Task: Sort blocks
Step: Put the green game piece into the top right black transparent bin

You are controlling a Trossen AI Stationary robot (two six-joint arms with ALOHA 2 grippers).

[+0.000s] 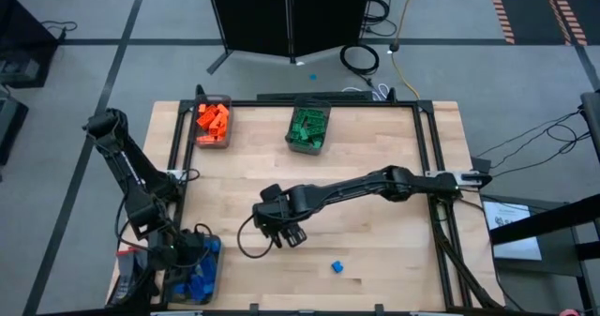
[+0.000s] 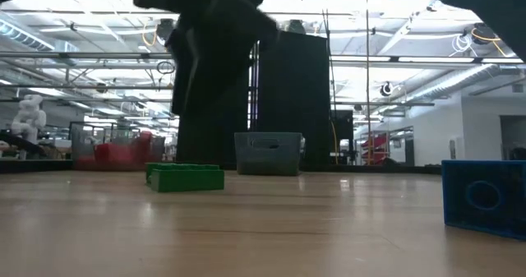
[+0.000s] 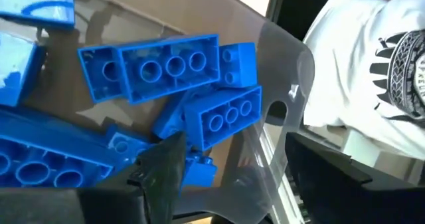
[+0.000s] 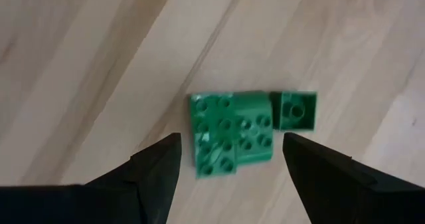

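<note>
Your right hand (image 4: pixel 229 161) hangs over the middle of the counter (image 1: pixel 375 166), fingers spread, straddling a green block cluster (image 4: pixel 242 132) lying on the wood, apparently lined up for a pickup. Your left hand (image 1: pixel 178 255) sits over the blue bin (image 1: pixel 208 280) at the near left corner, among blue blocks (image 3: pixel 169 68); it is partly open. One blue block (image 1: pixel 337 267) waits near the front edge.

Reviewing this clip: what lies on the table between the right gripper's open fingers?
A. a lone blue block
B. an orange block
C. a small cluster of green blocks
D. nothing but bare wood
C. The right wrist view shows the green blocks lying on the wooden table, framed by the right gripper with its fingers spread apart and not touching them.
</note>
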